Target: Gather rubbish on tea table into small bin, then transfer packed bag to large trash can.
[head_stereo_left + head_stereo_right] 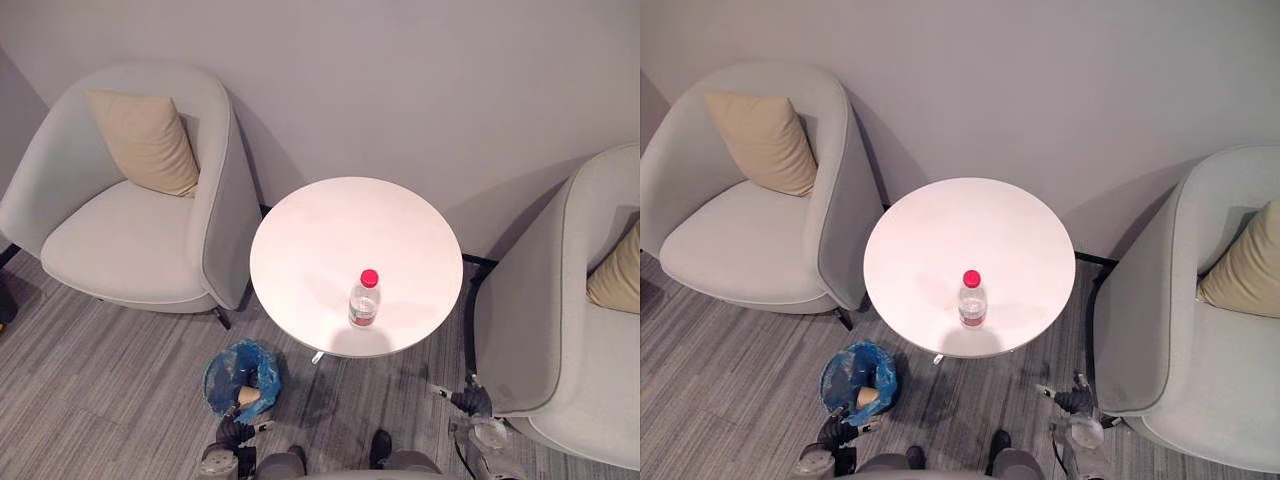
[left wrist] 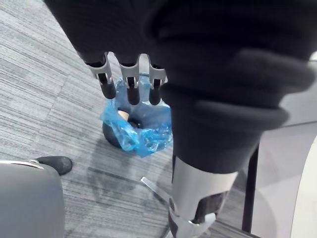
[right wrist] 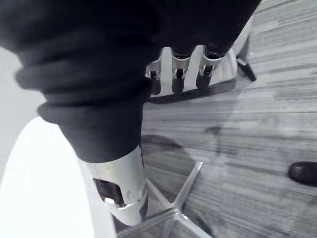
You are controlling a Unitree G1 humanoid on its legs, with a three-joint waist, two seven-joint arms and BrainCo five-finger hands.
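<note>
A clear plastic bottle [image 1: 365, 298] with a red cap stands upright near the front edge of the round white tea table [image 1: 330, 230]. On the floor, left of the table's foot, sits the small bin [image 1: 243, 378] lined with a blue bag; something tan lies inside it. My left hand [image 1: 235, 432] hangs low just in front of the bin, its fingers [image 2: 131, 84] straight and holding nothing. At the table's front right, beside the right armchair, my right hand [image 1: 470, 400] hangs low with its fingers [image 3: 178, 74] straight and nothing in them.
A grey armchair [image 1: 130, 230] with a beige cushion [image 1: 145, 140] stands left of the table, close to the bin. A second armchair [image 1: 560, 330] with a cushion stands on the right. The table's metal foot [image 3: 173, 208] spreads over grey striped carpet. A wall runs behind.
</note>
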